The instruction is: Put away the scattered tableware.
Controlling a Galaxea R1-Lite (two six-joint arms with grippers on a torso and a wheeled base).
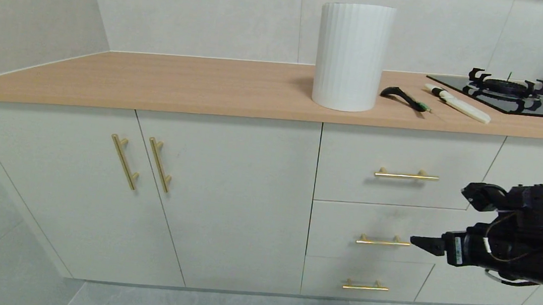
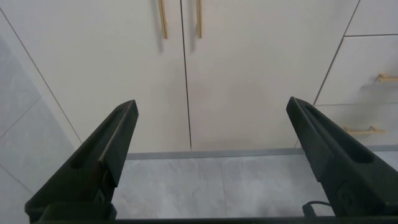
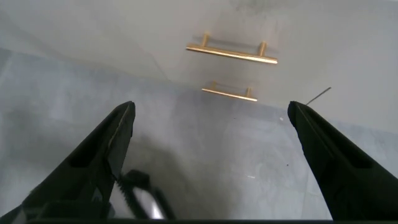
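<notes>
Holds right jaws wide apart and empty, low before the white drawer fronts, near the middle slim brass drawer handle (image 1: 382,241). Hangs left jaws equally apart, empty, facing the white double cupboard doors (image 2: 186,68) just above the grey floor. Finds the tableware up on the light wooden counter (image 1: 183,84): black curved-handled utensil with a green tip (image 1: 404,98) and cream-coloured knife with a dark band (image 1: 458,104), side by side between the tall white ribbed cylinder (image 1: 353,55) and the black glass hob (image 1: 516,94).

Likely risks:
- slipping off the thin handle and scraping the drawer front
- pinching the flat pieces badly, so pushing them into the cylinder or over the counter edge
</notes>
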